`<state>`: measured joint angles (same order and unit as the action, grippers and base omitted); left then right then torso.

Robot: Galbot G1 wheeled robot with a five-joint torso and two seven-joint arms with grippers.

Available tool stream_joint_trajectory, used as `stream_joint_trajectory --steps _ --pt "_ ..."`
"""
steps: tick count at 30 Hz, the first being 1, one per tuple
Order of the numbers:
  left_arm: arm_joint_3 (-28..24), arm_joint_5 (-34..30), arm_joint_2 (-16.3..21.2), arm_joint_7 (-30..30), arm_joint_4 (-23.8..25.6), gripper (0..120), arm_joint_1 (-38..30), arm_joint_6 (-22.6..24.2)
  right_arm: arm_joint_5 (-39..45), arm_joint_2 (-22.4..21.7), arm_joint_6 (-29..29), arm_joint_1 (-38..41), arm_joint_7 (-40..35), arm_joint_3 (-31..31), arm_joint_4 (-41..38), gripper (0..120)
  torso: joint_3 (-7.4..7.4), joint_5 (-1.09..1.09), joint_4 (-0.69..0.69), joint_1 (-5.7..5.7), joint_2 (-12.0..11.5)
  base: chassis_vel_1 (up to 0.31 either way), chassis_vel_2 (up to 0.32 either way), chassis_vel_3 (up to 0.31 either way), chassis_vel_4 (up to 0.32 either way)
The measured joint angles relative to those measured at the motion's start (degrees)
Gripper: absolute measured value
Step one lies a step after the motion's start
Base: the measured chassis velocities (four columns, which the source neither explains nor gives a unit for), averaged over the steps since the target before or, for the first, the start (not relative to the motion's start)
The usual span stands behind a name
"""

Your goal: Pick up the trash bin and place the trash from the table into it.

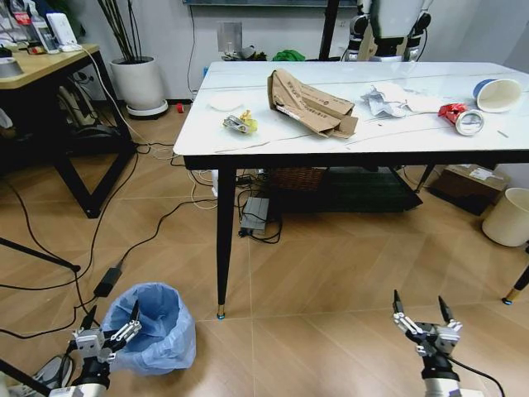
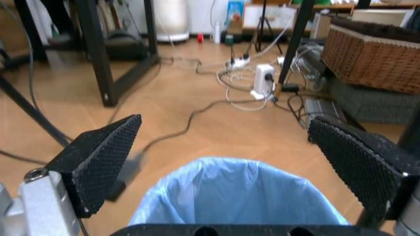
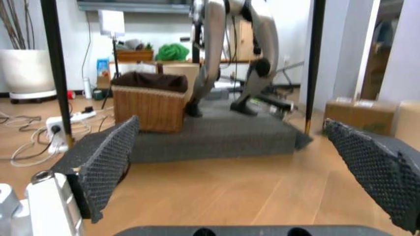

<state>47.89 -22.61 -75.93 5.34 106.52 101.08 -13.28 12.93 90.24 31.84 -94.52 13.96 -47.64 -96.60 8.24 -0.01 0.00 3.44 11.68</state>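
Right now I have the left gripper [image 1: 110, 324] low near the floor, just at the near rim of the trash bin [image 1: 157, 324], with its fingers spread wide and holding nothing. From the left wrist view the blue liner's mouth sits between the two textured pads [image 2: 102, 160], so I judge the spread is there to straddle the rim for a grasp that is not yet made. The bin stands upright on the wood floor beside the table's [image 1: 207, 136] near left leg, apart from it.

My right gripper [image 1: 423, 316] hangs at a similar height over bare floor on the other side, fingers also wide apart and empty; it is moving.

Up on the table, all the trash lies untouched: the flattened cardboard [image 1: 307, 102] near the middle, a yellow wrapper [image 1: 240, 123] to its left, crumpled white paper [image 1: 384, 99] further right, and a paper cup [image 1: 497, 94] tipped on its side near the far right end. Nothing has gone into the bin, so I'd say the job is at its very first step.
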Motion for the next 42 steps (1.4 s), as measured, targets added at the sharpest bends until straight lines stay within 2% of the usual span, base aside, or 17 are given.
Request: stream_joint_trajectory --steps 4,14,24,36,42 --pt "0.0 -3.3 1.4 -2.9 0.7 100 -0.2 6.1 -1.2 1.9 2.9 0.1 0.9 1.1 4.1 100 0.09 0.01 0.0 0.04 0.1 0.0 0.0 0.0 0.0" --pt "1.4 -5.3 3.3 -6.3 -3.7 100 -2.0 13.0 -1.0 2.0 4.0 0.3 1.3 0.8 6.0 100 0.22 0.0 0.01 0.09 0.3 0.0 0.0 0.0 0.0" --pt "0.9 -5.0 1.4 -8.6 -8.0 100 -4.2 16.1 -0.3 0.8 2.7 0.7 1.2 2.2 5.0 100 0.31 0.0 0.01 0.12 0.4 0.0 0.0 0.0 0.0" --pt "0.9 -9.7 2.6 -10.8 -8.9 99 -6.0 21.3 -0.3 0.5 2.9 0.1 1.1 2.6 5.2 100 0.37 0.01 0.0 0.15 0.5 0.0 0.0 0.0 0.0" --pt "0.2 -10.1 2.6 -11.7 -9.7 99 -7.9 21.9 -0.7 0.9 3.3 -0.6 1.1 2.5 5.0 100 0.39 0.01 0.0 0.15 0.5 0.0 0.0 0.0 0.0"
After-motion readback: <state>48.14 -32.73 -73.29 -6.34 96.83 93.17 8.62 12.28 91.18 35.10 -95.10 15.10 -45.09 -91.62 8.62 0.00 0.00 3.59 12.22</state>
